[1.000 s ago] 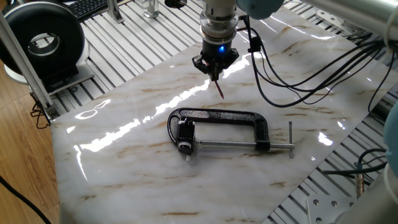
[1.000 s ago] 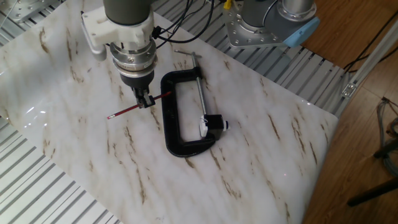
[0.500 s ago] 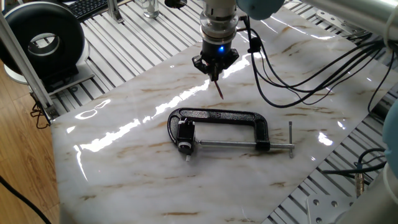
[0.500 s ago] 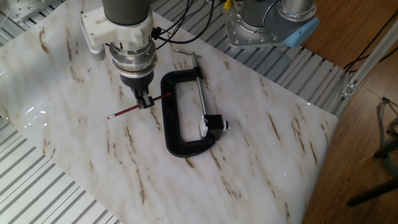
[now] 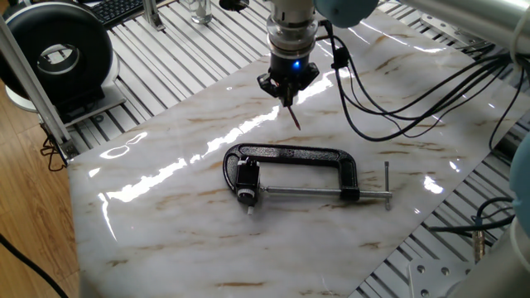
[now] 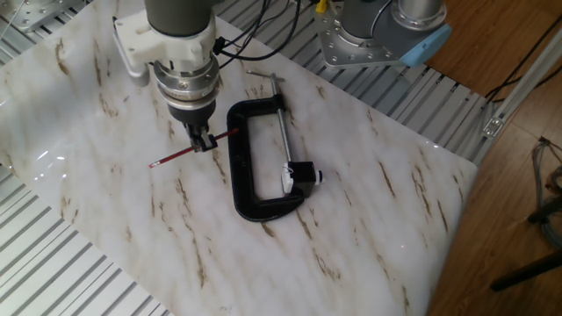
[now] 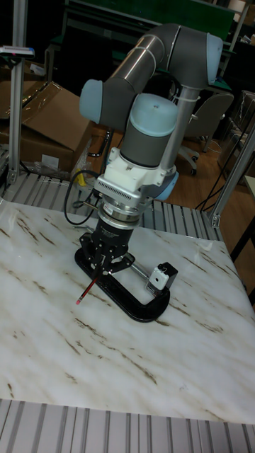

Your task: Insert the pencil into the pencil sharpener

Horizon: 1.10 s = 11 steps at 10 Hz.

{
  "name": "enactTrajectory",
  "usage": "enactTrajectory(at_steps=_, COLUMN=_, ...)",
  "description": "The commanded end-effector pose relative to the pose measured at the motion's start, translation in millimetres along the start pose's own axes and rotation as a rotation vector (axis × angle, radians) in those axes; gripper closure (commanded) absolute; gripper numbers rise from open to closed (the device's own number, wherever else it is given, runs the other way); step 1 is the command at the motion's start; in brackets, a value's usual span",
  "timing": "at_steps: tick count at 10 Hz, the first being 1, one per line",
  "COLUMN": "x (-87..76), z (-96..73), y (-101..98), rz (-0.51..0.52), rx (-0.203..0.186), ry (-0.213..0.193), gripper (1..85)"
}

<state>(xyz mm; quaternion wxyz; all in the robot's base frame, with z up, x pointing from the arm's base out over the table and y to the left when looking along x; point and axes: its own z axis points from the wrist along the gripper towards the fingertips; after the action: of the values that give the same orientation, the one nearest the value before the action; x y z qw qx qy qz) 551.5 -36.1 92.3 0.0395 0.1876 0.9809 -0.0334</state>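
Arm reaches down over the marble table (image 6: 369,219), wrist pointing straight down, grey elbow arched high above in the tall fixed view. Gripper (image 6: 204,140) closed on the pencil (image 6: 180,154), fingers pinching it near its middle. Pencil held off the tabletop, roughly level, slightly tilted; one end sticks out toward the open marble, the other points at the clamp's back bar. From one fixed view the pencil (image 5: 292,116) looks like a short stub hanging under the gripper (image 5: 286,93). Black C-clamp (image 6: 250,171) lies flat just beside the gripper. Pencil sharpener (image 6: 303,175) sits held in the clamp's mouth, pale round end outward, well apart from the pencil. Blue light glows on the wrist.
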Motion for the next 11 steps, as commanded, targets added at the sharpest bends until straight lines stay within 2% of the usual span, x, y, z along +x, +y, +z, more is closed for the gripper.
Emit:
enactTrajectory(at_steps=1, x=-5.4, z=-1.0, y=2.3, rz=-0.058, rx=-0.012, ry=-0.019, gripper=84.7)
enactTrajectory(at_steps=3, x=-8.1, z=-1.2, y=7.2, rz=-0.075, rx=-0.030, ry=-0.030, gripper=84.7)
enactTrajectory(at_steps=4, x=-4.6, z=-1.3, y=11.8, rz=-0.060, rx=-0.049, ry=-0.017, gripper=84.7)
enactTrajectory(at_steps=5, x=-5.7, z=-1.6, y=14.0, rz=-0.039, rx=-0.038, ry=-0.014, gripper=84.7)
enactTrajectory(at_steps=7, x=-9.8, z=-4.1, y=46.1, rz=0.019, rx=-0.053, ry=0.011, gripper=84.7)
enactTrajectory(at_steps=11, x=-16.8, z=-4.4, y=91.4, rz=0.062, rx=-0.049, ry=0.017, gripper=84.7)
